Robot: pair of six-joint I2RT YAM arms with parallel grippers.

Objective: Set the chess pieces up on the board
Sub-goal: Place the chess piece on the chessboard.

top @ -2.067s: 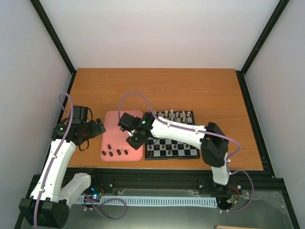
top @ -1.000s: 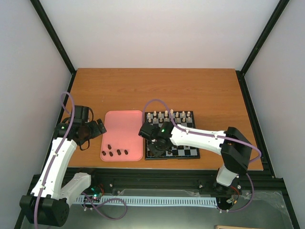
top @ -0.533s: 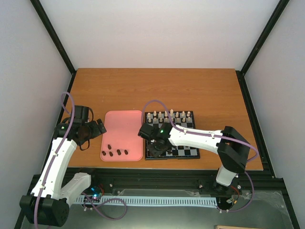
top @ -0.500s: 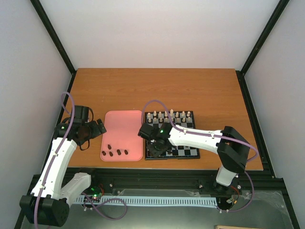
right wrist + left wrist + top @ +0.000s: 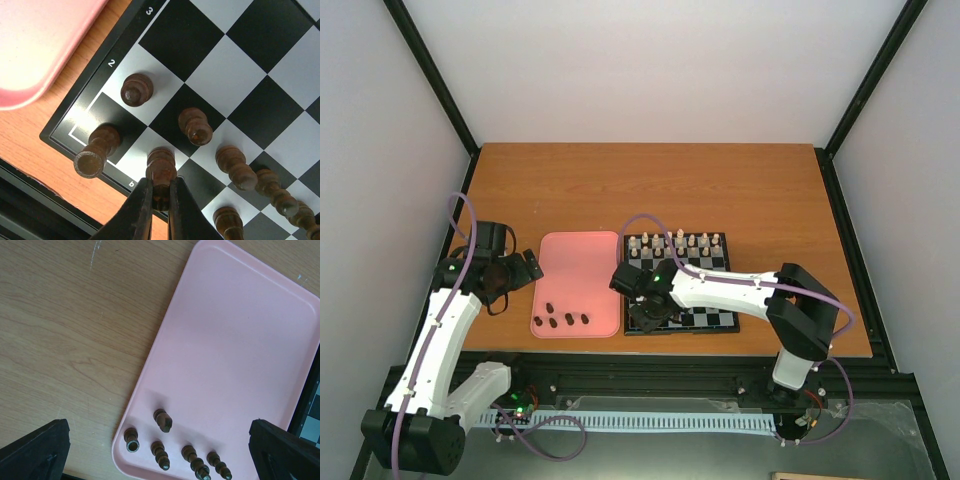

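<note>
Close view from the right wrist: the right gripper (image 5: 160,189) has its jaws clamped on the top of a dark brown chess piece (image 5: 161,167). The piece stands upright on a pale square in the nearest row of the chessboard (image 5: 100,75), second from the corner. Just left of the jaws a rook (image 5: 97,151) fills the corner square. Beyond the jaws two brown pawns (image 5: 136,90) stand in the next row. To the right of the jaws more brown pieces (image 5: 235,167) line both near rows.

The left gripper (image 5: 158,432) hangs over the wooden table (image 5: 75,315) and the pink tray (image 5: 240,340) with its jaws wide apart, holding nothing. Between those jaws five loose brown pieces (image 5: 195,462) stand upright on the tray.

From overhead, cream-white pieces (image 5: 675,240) line the board's far edge.

The task looks more than half done: the held piece needs releasing, then the five on the tray need placing.
</note>
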